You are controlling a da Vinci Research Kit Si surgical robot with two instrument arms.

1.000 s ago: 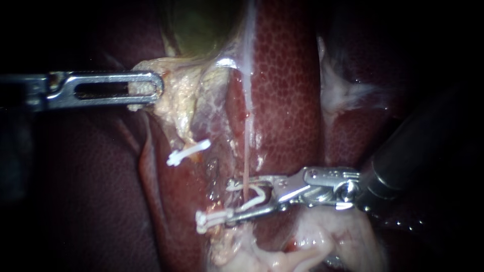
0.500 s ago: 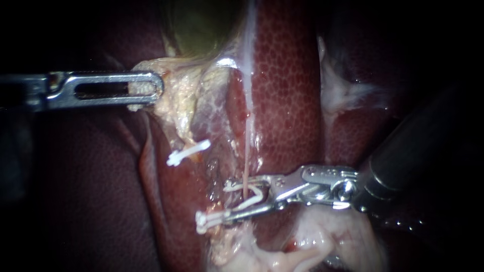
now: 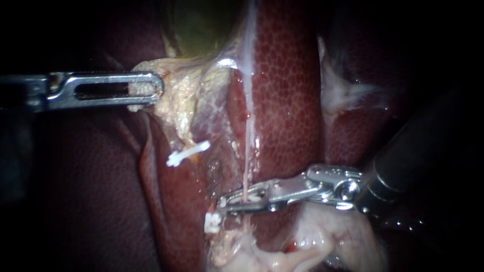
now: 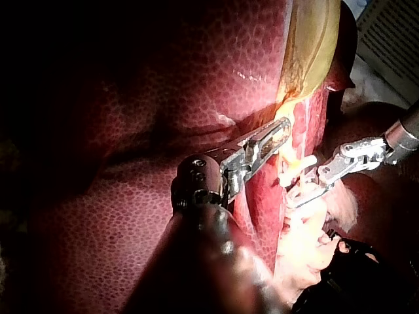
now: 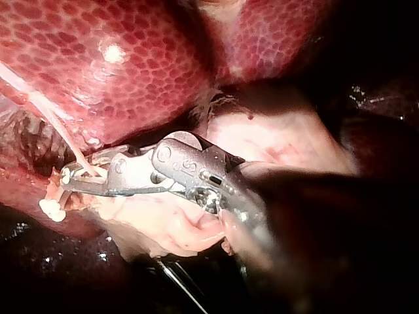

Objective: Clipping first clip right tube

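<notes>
My right instrument (image 3: 225, 202) comes in from the right, its jaws shut on a white clip around the thin pale right tube (image 3: 245, 171). A white end of clip (image 3: 212, 222) shows just past the jaw tips. In the right wrist view the same jaws (image 5: 69, 176) lie together across that tube (image 5: 65, 140). Another white clip (image 3: 187, 152) sits on the left tube, higher up. My left instrument (image 3: 151, 90) is shut on pale tissue at the gallbladder's (image 3: 201, 25) lower end and holds it to the left; the left wrist view shows the same grip (image 4: 280, 129).
Dark red liver (image 3: 287, 90) lies on both sides of the tubes. Pale fatty tissue (image 3: 322, 236) bulges under my right instrument's wrist. My right instrument (image 4: 344, 162) also shows in the left wrist view, beside my left one.
My right instrument's jaws have come together on the clip around the right tube; the clip's open arms no longer show. The left instrument has not moved.
</notes>
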